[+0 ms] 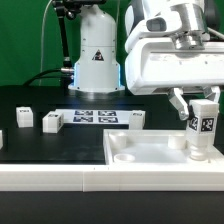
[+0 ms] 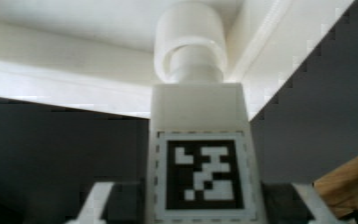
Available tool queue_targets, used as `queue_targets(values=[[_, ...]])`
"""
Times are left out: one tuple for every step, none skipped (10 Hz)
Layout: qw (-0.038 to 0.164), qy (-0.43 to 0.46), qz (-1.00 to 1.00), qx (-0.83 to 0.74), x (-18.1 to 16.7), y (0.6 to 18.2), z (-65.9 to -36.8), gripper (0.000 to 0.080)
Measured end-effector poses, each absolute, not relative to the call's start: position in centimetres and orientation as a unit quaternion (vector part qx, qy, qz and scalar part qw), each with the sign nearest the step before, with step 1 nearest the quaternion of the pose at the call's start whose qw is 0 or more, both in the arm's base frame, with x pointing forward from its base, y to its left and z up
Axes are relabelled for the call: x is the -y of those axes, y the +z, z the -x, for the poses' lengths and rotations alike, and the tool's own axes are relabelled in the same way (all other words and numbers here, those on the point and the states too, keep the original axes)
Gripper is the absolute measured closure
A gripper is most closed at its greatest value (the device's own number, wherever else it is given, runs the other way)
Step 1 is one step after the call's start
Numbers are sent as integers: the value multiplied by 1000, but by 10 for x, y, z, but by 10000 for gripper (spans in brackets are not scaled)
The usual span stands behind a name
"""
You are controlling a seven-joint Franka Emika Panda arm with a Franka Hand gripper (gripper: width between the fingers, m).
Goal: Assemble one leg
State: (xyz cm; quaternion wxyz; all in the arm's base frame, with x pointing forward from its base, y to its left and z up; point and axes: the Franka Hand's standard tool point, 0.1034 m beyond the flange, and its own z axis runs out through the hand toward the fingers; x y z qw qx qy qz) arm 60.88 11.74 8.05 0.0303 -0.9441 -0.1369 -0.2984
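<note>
The leg (image 1: 204, 125) is a small white square post with a black-and-white tag. It stands upright at the corner of the large white panel (image 1: 150, 150) on the exterior view's right. My gripper (image 1: 203, 108) comes down from above and is shut on the leg's upper part. In the wrist view the leg (image 2: 202, 160) fills the middle, with its round threaded end (image 2: 192, 50) pointing into the panel (image 2: 51, 70). My gripper (image 2: 202, 208) has a finger (image 2: 105, 200) on either side, dark pads against the leg's sides.
Four more loose legs lie on the black table, three (image 1: 24, 118) (image 1: 52, 121) on the exterior view's left and one (image 1: 136, 119) in the middle. The marker board (image 1: 95, 116) lies between them. The robot base (image 1: 97, 60) stands behind.
</note>
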Motion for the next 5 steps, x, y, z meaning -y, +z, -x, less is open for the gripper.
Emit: queue_targets(values=[[30,-302,943,139,-118,76,-611,509],[30,-302,943,140,-119,76,-612,509],[30,-302,943,140,-119,76,-612,509],[30,-302,943,140,-119,76,-611,509],[30,-300,943,140,-119,76,-611,509]])
